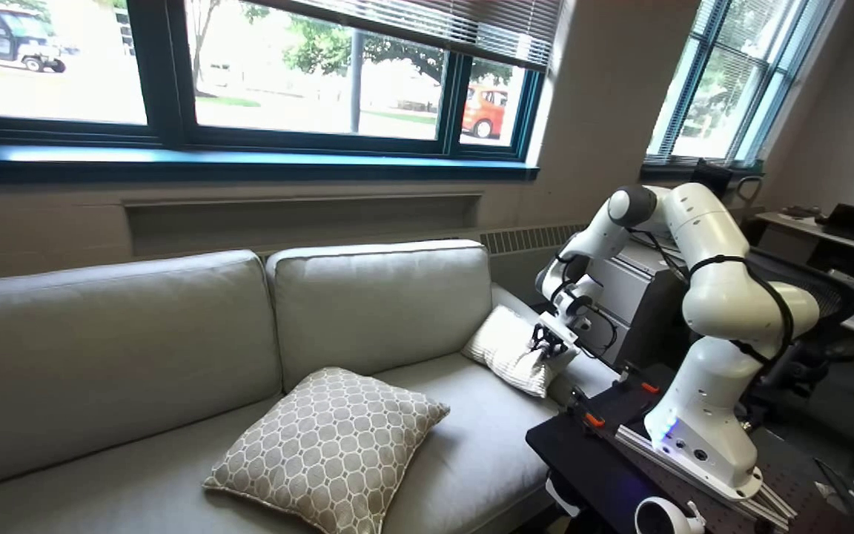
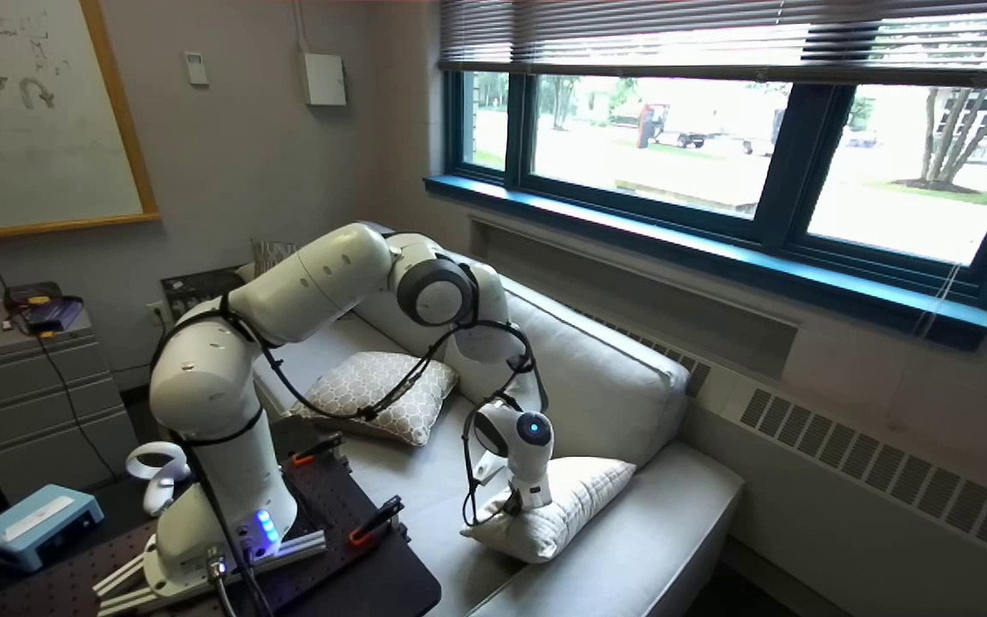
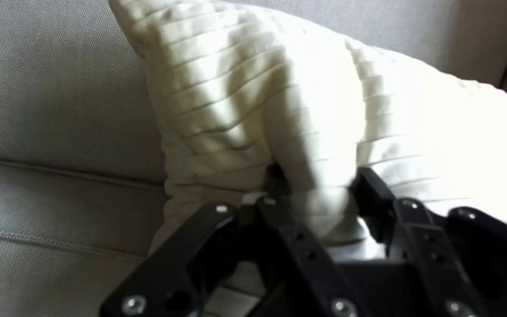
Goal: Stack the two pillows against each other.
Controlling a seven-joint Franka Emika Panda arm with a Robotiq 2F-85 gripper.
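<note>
Couch [image 1: 249,348], grey-beige, spreads beneath the pincer [image 3: 319,178] and far out to its left in an exterior view, its back cushions [image 1: 379,304] also to the pincer's left there. The blue-framed window [image 1: 171,81], blinds [image 1: 486,30] partly down, sits higher than the pincer in both exterior views. A white Panda arm [image 2: 314,274] arches up above the pincer and bends down to carry it at its lower end. The dark worktop [image 1: 590,463] that bears the arm stands lower than the pincer in an exterior view, most of it to the right.

The beige lattice pillow [image 1: 330,445], larger of the two, lies on the couch seat [image 1: 471,437] well apart from the pincer, to its left in both exterior views. The pleated cream-white pillow [image 3: 315,110] is right at the pincer, touching it, beside the armrest [image 2: 656,531]; bare seat lies between the two pillows.

In the wrist view the pincer's black fingers [image 3: 374,191] stand apart, with a fold of the cover between them and one fingertip partly sunk in the cloth; whether they squeeze that fold, I cannot tell.

A white hand controller [image 2: 170,470] is well to the left of the pincer in an exterior view. Two small clamps [image 2: 378,518] sit at the worktop's edge, also left of the pincer there.
</note>
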